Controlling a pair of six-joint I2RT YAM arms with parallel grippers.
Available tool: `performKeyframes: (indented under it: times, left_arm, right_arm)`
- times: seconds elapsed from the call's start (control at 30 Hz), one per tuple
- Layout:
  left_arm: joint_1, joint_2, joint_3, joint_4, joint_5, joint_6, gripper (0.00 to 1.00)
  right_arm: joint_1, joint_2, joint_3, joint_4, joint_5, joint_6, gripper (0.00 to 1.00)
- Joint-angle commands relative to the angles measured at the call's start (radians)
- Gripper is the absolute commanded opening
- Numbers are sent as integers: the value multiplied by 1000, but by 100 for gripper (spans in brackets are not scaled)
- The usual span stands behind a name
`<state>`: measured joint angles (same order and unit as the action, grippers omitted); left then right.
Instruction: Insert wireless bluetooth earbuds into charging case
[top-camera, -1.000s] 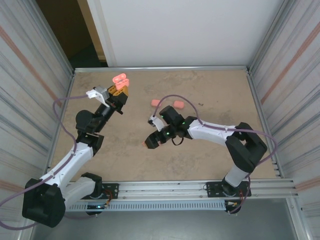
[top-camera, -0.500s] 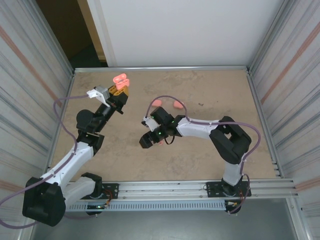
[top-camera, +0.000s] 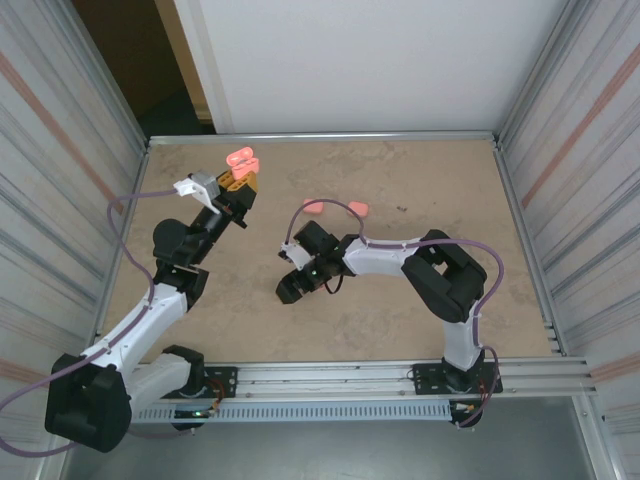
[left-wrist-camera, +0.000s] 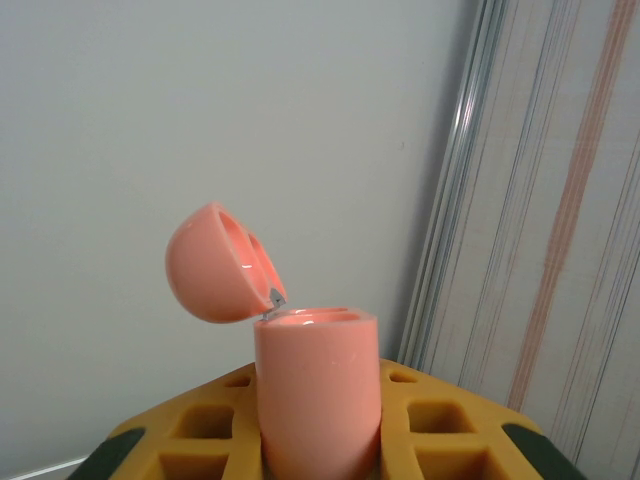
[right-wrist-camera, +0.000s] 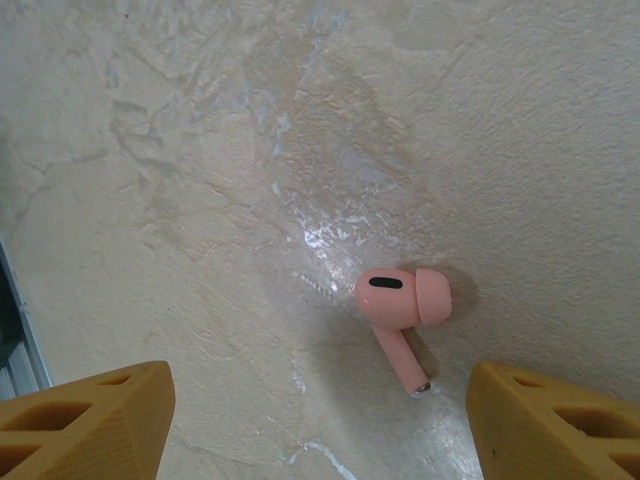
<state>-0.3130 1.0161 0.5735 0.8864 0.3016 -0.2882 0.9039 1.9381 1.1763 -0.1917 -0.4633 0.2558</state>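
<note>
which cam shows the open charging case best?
Left wrist: the charging case stands upright in the left gripper, lid open. Top external shows it as a small pink blob at the gripper's tip. Right wrist faces an earbud on the table.

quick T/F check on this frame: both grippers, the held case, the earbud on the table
1. The left gripper is shut on a charging case. True.
2. That case's lid is closed. False: the lid is flipped open.
3. The right gripper holds an earbud. False: the right gripper has its jaws open, and the earbud lies on the table between them, untouched.
4. Two other pink cases lie on the table beyond the right arm. True.
</note>
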Motion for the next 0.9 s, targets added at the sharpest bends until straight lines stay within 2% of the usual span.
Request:
performKeyframes:
  times: [0.0, 0.87]
  left_arm:
    - [5, -4, 3, 26, -10, -2, 0]
    - [5, -1, 6, 23, -4, -6, 0]
  right_arm:
    - [16, 24, 25, -30, -1, 20, 76]
    - [87, -2, -7, -6, -62, 53, 76]
